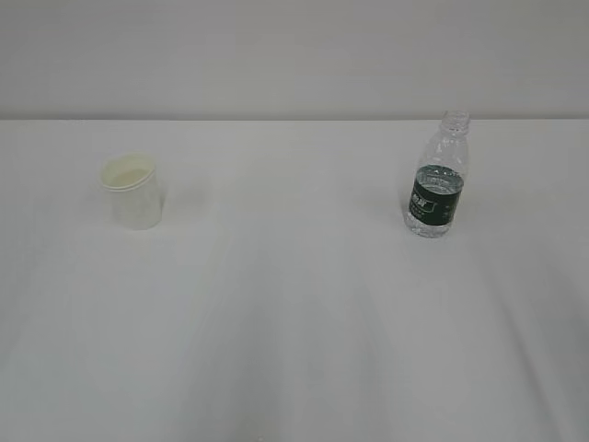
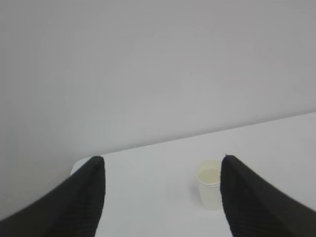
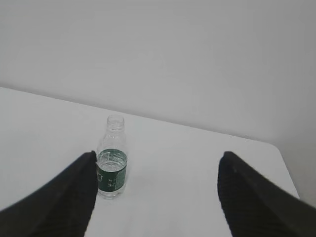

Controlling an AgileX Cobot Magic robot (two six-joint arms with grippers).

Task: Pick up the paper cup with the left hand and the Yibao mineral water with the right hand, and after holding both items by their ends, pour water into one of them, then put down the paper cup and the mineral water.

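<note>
Standing upright on the white desk (image 1: 294, 322): the paper cup (image 1: 135, 191) far to the left of the Yibao mineral water (image 1: 436, 177), well apart from it, both toward the desk's back edge. Bottle uncapped, partly filled, dark green label band around its middle. No arm visible in the exterior view. From the left wrist view, left gripper (image 2: 163, 197) spread wide, holding nothing; paper cup (image 2: 209, 184) ahead of it on the desk, untouched, sitting between the two dark fingers (image 2: 79, 202) but close beside the right-hand one. From the right wrist view, right gripper (image 3: 158, 197) likewise spread wide and empty; bottle (image 3: 112, 158) ahead of it, standing just beside the left-hand finger (image 3: 69, 197), not gripped. Behind the bottle, only the desk's far edge and a plain grey wall (image 3: 197, 59).
</note>
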